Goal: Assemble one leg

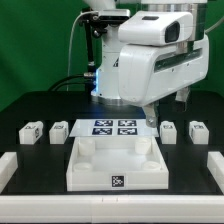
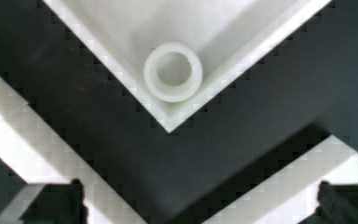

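Observation:
Four small white legs with square tags lie in a row on the black table: two at the exterior view's left (image 1: 30, 130) (image 1: 58, 129) and two at its right (image 1: 169, 131) (image 1: 197, 131). The large white tray-like part (image 1: 88, 152) stands in front of them. My gripper (image 1: 150, 116) hangs above the table off the tray's right front corner. In the wrist view the gripper (image 2: 197, 205) is open and empty, its dark fingertips (image 2: 51, 203) wide apart. Below it is a tray corner (image 2: 114, 45) with a round socket (image 2: 172, 72). No leg shows in the wrist view.
The marker board (image 1: 112, 127) lies flat behind the tray, between the leg pairs. White raised blocks sit at the table's front left (image 1: 6, 165) and front right (image 1: 214, 165). The arm's white body (image 1: 150, 55) looms over the back right.

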### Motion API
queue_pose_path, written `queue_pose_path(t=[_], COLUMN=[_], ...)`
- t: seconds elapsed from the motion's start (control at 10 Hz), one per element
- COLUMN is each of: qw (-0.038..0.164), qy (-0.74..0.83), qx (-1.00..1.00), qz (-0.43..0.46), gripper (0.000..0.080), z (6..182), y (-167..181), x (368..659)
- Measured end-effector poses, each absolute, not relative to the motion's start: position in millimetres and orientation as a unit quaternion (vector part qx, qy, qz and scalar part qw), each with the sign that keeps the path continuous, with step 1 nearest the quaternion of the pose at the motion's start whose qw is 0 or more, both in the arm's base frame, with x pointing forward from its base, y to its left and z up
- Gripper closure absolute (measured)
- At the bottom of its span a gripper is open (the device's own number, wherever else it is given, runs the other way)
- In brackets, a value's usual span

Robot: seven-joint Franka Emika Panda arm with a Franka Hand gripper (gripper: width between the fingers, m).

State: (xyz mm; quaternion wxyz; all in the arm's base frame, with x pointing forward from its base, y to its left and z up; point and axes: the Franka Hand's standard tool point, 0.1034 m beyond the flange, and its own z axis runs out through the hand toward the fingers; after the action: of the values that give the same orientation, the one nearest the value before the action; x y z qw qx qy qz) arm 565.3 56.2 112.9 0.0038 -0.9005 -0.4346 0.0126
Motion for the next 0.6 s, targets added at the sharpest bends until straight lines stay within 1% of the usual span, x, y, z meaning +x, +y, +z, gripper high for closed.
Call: queue_pose_path(t=[0.4, 0.5, 0.6], qw=[0.004, 0.005, 0.005], qy=[-0.439, -0.439, -0.504], qx=[-0.898, -0.898, -0.864], qz=[0.014, 0.018, 0.019], gripper=[0.015, 0.015, 0.015], z=[111.6, 106.4, 102.2], y=[56, 51, 42], x=[563, 545, 525])
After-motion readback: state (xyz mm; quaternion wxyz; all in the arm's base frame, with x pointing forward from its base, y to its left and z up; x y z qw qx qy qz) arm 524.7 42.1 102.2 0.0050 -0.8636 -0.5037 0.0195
